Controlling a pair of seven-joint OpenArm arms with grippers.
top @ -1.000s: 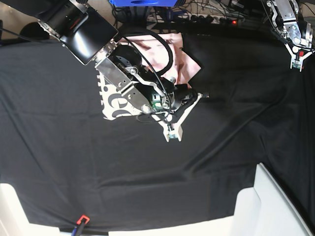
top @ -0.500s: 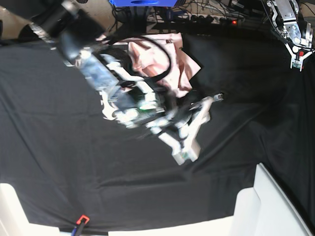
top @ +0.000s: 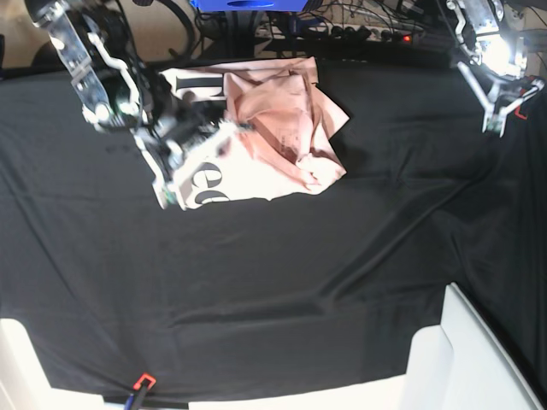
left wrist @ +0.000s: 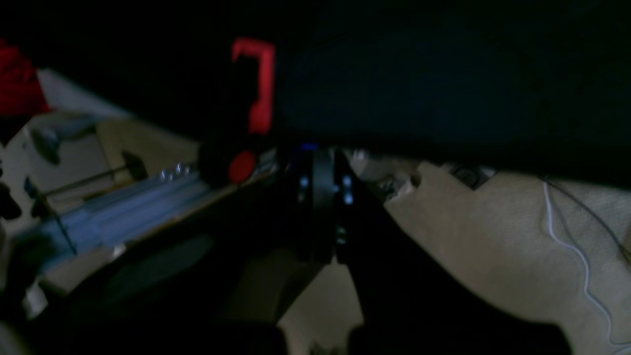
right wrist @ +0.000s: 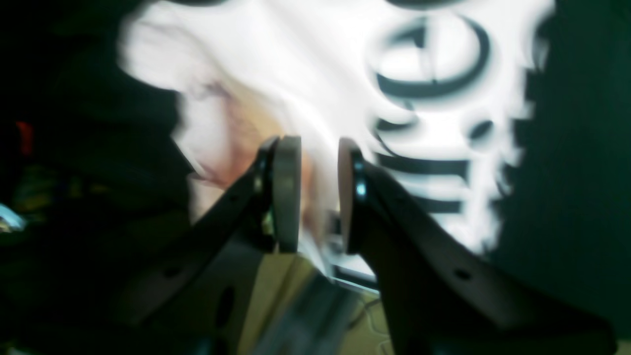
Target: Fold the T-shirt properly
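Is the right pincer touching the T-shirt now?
Cannot tell. The base view shows the right pincer blurred at the T-shirt edge; in the right wrist view, fabric lies behind slightly parted jaws.

This looks like a robotics lab or test bench rather than a home. A black cloth (top: 273,273) covers the whole worktable as a plain backdrop. Along the far edge, behind the cloth, cables (top: 342,21) tangle around a power strip (top: 376,36) with a lit red switch, next to a blue object (top: 244,5) that is cut off by the frame. At the near edge sit white foam-like blocks (top: 466,359) and a small red-and-black clamp (top: 141,384).
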